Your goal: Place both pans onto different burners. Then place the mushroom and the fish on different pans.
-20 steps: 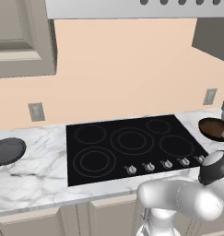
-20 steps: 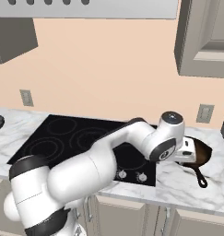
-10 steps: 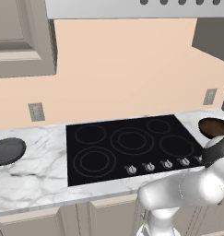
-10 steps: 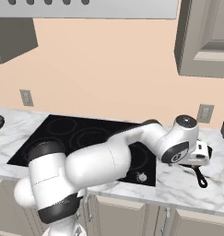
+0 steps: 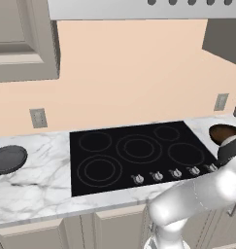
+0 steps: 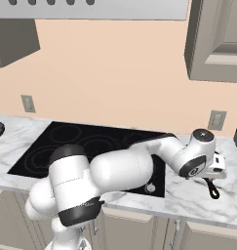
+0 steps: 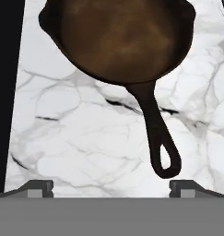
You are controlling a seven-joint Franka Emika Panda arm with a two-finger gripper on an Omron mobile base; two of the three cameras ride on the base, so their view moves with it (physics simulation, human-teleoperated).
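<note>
On the marble counter right of the black glass cooktop (image 5: 139,153): the rusty-brown skillet (image 5: 223,133).
Left base view: the dark grey-black pan (image 5: 8,159) sits far left. Right base view: gripper (image 6: 218,168) over the skillet's handle (image 6: 211,187). Hand view: fingertips (image 7: 38,187) spread wide, holding nothing, the handle between and beyond them.

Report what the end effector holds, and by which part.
Nothing. The open end effector hovers above the rusty-brown skillet's long black handle, not touching it.
</note>
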